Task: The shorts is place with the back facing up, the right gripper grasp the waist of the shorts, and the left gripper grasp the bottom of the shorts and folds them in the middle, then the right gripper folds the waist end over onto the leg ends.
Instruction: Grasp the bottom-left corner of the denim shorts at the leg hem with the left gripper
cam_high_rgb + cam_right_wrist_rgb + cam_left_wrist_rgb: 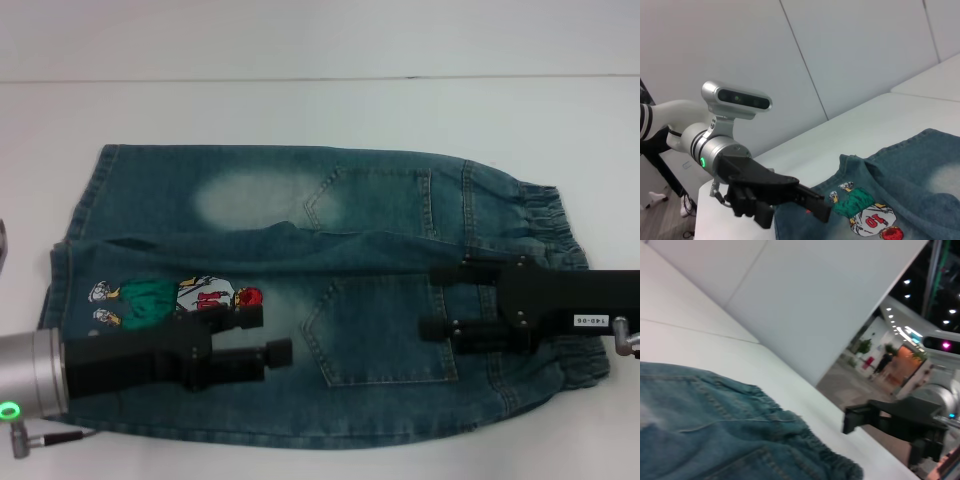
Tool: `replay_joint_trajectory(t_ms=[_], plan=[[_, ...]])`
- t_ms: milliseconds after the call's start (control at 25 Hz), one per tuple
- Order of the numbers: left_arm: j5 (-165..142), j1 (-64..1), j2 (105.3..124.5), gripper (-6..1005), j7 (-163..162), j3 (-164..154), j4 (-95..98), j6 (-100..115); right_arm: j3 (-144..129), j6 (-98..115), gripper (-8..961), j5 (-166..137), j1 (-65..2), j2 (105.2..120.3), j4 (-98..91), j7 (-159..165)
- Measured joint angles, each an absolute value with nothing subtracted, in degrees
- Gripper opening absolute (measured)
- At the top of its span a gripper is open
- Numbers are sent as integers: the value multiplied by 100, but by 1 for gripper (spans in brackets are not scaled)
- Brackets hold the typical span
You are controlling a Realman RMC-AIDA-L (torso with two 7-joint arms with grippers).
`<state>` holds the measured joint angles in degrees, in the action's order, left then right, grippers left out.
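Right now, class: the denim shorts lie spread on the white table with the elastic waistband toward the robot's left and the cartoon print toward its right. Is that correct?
No, the sides are swapped. In the head view the shorts lie spread on the white table, but the elastic waistband is toward the robot's right, under the right gripper, and the cartoon print is toward its left, by the left gripper.

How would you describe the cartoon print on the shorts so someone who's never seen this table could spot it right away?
On the white table lie blue denim shorts, spread flat with the leg hems toward the robot's left. On the nearer leg, close to its hem and just beyond the left gripper, sits the cartoon print. It is the only multicoloured patch, green, white and red, unlike the pale faded patches and stitched back pockets.
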<state>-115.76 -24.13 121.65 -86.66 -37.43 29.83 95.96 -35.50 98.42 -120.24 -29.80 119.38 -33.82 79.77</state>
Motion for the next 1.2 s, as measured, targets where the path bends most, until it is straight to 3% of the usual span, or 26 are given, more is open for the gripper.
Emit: replay_joint_trajectory(t_ms=[520,1200], plan=[[-12415,-2714,11648,933,-10044,-3558,3772,9334,-3438,9861,874,-11996,-2871,11918,-3392,8003],[-13095,-2620,11412,933,-10862,-2829,4681,9924,-3355,9870,871,-11996,-2866,11883,-3379,8016]])
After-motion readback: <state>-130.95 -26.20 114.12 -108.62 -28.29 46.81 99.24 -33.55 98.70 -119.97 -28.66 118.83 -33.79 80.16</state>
